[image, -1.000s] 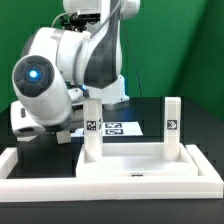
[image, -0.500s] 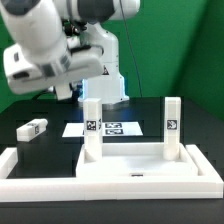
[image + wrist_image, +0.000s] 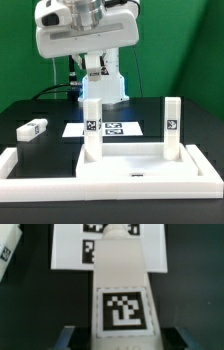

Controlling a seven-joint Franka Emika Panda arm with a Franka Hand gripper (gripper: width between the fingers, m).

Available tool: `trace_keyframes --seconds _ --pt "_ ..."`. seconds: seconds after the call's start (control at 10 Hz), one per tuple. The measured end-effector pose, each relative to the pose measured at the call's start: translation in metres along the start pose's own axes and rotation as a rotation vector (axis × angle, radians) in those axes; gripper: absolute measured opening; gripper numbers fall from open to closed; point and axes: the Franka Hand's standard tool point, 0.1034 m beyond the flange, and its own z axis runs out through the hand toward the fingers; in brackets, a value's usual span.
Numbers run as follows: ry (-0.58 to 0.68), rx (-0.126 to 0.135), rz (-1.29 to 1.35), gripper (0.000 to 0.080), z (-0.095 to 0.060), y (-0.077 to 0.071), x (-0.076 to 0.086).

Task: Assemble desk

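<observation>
backdrop: green curtain behind a black table (image 3: pixel 195 120)
exterior view only: desk top (image 3: pixel 140 170) lying flat inside white border bars (image 3: pixel 20 165), two legs (image 3: pixel 172 128) upright on it, a loose leg (image 3: pixel 32 128) at the exterior view's left, marker board (image 3: pixel 125 128) behind
wrist view only: gripper (image 3: pixel 122 339) narrowed onto a tagged leg (image 3: pixel 120 286), fingers (image 3: pixel 68 335) against its sides
in sight: fingers above the upright leg in the exterior view; wrist view blurred

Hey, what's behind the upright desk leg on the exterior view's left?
The marker board lies flat on the black table behind that leg. Two of its tags show beside the leg. The leg covers a strip of the board, so what is printed there cannot be seen.
</observation>
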Motion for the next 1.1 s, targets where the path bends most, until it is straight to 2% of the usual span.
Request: trace_keyframes --seconds 0.1,0.2,0.3,0.5,0.6,0.7,1.1 --pt "0.062 -0.015 0.026 0.029 0.002 -0.002 0.007" --pt "0.149 -0.045 0.042 0.029 0.005 -0.016 0.027" --pt "0.216 -0.06 0.042 0.029 -0.004 -0.031 0.042" --pt "0.382 -0.092 0.063 0.029 -0.021 -0.037 0.077" --pt "0.415 -0.085 0.082 0.029 -0.035 -0.041 0.088" --pt "0.498 -0.068 0.104 0.029 -0.05 -0.044 0.1" --pt "0.744 -0.1 0.085 0.029 -0.045 -0.042 0.107"
